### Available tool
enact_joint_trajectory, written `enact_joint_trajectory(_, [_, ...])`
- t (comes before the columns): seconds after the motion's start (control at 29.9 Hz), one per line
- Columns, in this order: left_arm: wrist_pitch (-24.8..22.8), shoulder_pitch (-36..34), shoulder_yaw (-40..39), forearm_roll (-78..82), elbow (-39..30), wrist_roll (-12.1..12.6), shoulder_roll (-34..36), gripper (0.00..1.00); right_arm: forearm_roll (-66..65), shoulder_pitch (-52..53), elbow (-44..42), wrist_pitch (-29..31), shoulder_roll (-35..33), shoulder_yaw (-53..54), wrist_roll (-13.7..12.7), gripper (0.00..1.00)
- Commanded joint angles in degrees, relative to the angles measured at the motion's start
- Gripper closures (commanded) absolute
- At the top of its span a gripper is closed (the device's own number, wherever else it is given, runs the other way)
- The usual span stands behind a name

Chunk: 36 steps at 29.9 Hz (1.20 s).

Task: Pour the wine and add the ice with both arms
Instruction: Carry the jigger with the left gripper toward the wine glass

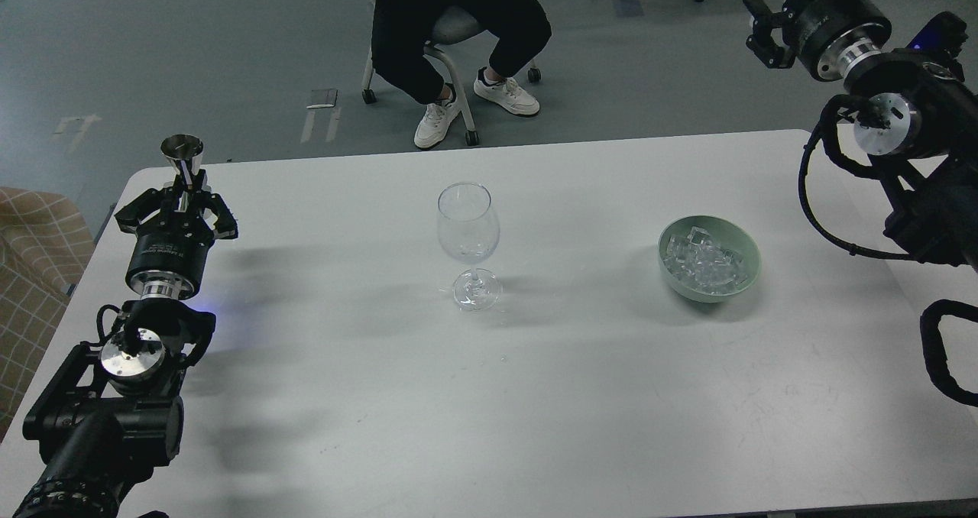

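My left gripper [182, 197] is at the table's far left, shut on the waist of a small steel jigger [182, 153] that it holds upright. No wine shows from here; the jigger's inner wall is visible. The clear wine glass [468, 228] stands upright mid-table and looks empty. A green bowl [745, 273] to its right holds the heap of clear ice cubes [703, 262]. My right gripper [764, 33] is raised beyond the table's far right corner, away from the bowl. It is dark and its fingers cannot be told apart.
The white table [489, 396] ends close to my left arm. A person sits on a wheeled chair [451, 37] beyond the far edge. A tan checked cushion [30, 250] lies left of the table.
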Motion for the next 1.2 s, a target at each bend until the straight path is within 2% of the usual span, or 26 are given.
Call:
enact_joint_trajectory(0.0, [0.02, 1.49, 0.38, -0.09, -5.04, 0.07, -0.54, 1.00, 0.00, 0.03, 0.02, 0.00, -0.01, 0.00, 0.00, 0.00])
enact_joint_trajectory(0.13, [0.02, 3.16, 0.73, 0.00, -10.05, 0.24, -2.21, 1.00, 0.00, 0.12, 0.02, 0.00, -0.01, -0.09, 0.00, 0.00])
enact_joint_trajectory(0.2, [4.17, 4.56, 0.82, 0.08, -17.67, 0.42, -2.39, 1.00, 0.00, 0.12, 0.02, 0.00, -0.01, -0.09, 0.00, 0.00])
enact_joint_trajectory(0.23, [4.20, 4.57, 0.82, 0.09, -17.72, 0.42, -2.39, 1.00, 0.00, 0.12, 0.02, 0.00, -0.01, -0.09, 0.00, 0.00])
enact_joint_trajectory(0.3, [9.62, 5.18, 0.82, 0.09, -23.58, 0.94, -2.56, 1.00, 0.00, 0.03, 0.02, 0.00, -0.01, -0.09, 0.00, 0.00])
enact_joint_trajectory(0.37, [12.62, 5.53, 0.82, 0.17, -26.14, 1.56, -2.65, 1.00, 0.00, 0.03, 0.02, 0.00, -0.10, -0.09, 0.00, 0.00])
enact_joint_trajectory(0.64, [17.73, 5.71, 3.63, 0.26, -30.19, 1.83, -3.09, 1.00, 0.00, -0.49, 0.11, 0.00, -0.19, -0.09, 0.00, 0.00])
enact_joint_trajectory(0.84, [20.71, 8.43, 4.25, 0.35, -35.20, 1.83, -5.54, 1.00, 0.00, -0.58, 0.02, 0.00, -0.10, -0.09, 0.18, 0.00])
enact_joint_trajectory(1.17, [21.51, 12.13, 8.12, 1.05, -39.86, 1.48, -6.34, 1.00, 0.00, -0.67, 0.02, 0.00, -0.28, -0.09, 0.18, 0.00])
